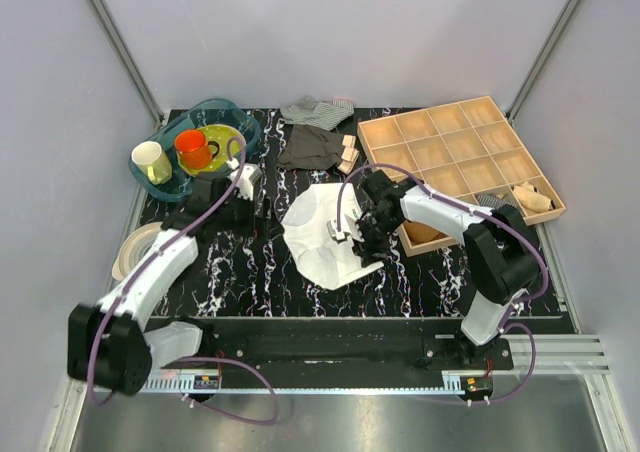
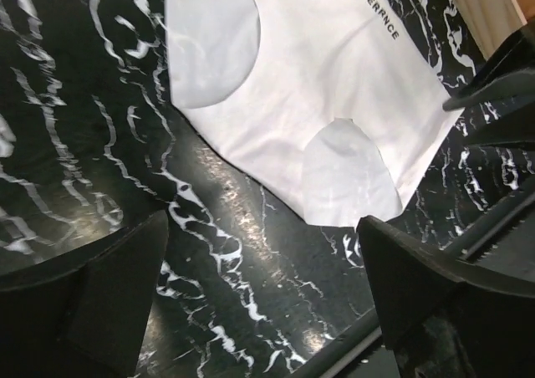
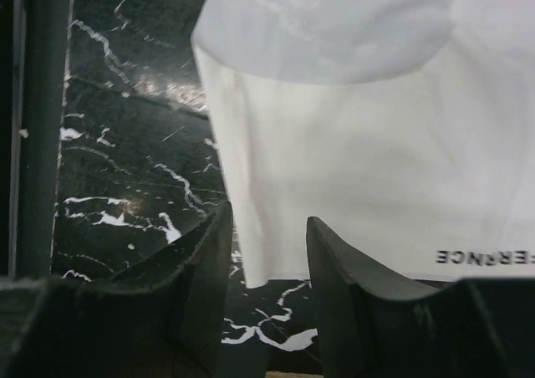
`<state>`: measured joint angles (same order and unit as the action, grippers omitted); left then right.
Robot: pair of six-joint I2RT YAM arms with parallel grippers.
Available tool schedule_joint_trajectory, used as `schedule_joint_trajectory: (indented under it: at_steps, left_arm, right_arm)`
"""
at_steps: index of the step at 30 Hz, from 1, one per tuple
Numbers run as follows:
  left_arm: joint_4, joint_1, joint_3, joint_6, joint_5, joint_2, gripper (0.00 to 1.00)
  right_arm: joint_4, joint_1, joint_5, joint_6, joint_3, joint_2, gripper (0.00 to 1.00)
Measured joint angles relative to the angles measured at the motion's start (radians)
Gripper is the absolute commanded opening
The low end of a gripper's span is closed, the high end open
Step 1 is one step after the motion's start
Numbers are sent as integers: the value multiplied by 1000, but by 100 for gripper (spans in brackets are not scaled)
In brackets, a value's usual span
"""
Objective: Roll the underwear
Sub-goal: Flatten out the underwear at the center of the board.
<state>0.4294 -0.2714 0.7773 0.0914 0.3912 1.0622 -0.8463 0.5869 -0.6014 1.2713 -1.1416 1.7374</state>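
Observation:
The white underwear (image 1: 320, 234) lies spread flat on the black marble table, with dark lettering along its waistband. It also shows in the left wrist view (image 2: 326, 85) and the right wrist view (image 3: 351, 169). My right gripper (image 1: 355, 240) is low at its right edge. Its jaws (image 3: 267, 219) stand a little apart, with a corner of the cloth lying between the fingertips, not pinched. My left gripper (image 1: 255, 200) is wide open and empty (image 2: 261, 227) over bare table, a short way left of the underwear.
A wooden compartment tray (image 1: 428, 110) stands at the back right, with a cream object (image 1: 530, 197) in one cell. A dark grey garment (image 1: 310, 147), striped cloth (image 1: 318, 109) and wooden blocks (image 1: 349, 154) lie behind. A blue basin (image 1: 205, 110) with mugs and pale round plates (image 1: 132, 247) are at left.

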Motion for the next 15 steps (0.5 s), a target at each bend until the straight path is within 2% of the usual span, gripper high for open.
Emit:
schedule_joint_trajectory:
  at_steps: [4, 7, 9, 15]
  left_arm:
    - [-7, 21, 83, 38, 113, 236, 88]
    - [1, 22, 207, 41, 169, 415, 82]
    - [11, 23, 307, 40, 195, 520, 81]
    - [64, 24, 439, 16, 200, 637, 77]
  right_arm:
    - [3, -43, -22, -73, -119, 43, 55]
    - [16, -121, -31, -108, -314, 140, 54]
    - [6, -167, -38, -122, -464, 231, 54]
    - [-95, -232, -47, -143, -962, 576, 51]
